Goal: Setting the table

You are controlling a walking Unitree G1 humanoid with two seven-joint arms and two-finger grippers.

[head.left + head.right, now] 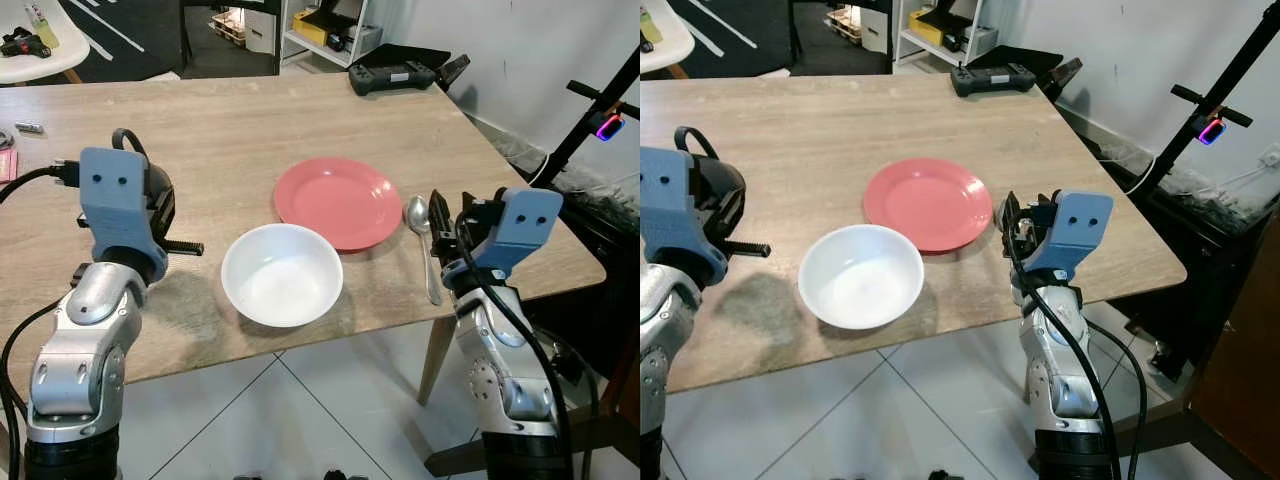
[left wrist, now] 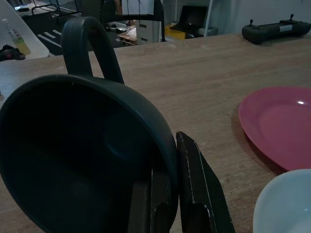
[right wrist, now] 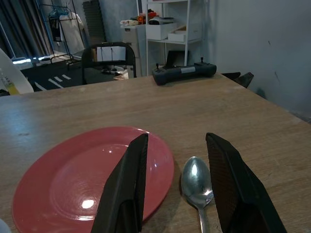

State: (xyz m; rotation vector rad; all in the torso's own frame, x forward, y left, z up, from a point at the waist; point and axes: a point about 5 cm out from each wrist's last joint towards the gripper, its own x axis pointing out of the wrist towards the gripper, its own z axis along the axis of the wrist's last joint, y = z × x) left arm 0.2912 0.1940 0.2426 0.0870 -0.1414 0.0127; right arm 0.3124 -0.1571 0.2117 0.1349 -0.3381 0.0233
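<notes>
Mug (image 2: 82, 155) in L gripper (image 2: 170, 194)

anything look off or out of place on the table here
Nothing spilled or damaged. The spoon lies neatly beside the red plate, the white bowl sits upright, and the left gripper holds a dark mug by its rim.

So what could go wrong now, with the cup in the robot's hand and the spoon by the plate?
The left gripper pinches the dark mug by its rim only, so the mug might slip or tip when it is set down. The white bowl sits near the table's front edge and a bump from that arm could push it off. The open right gripper hovers over the spoon and could knock it crooked.
</notes>
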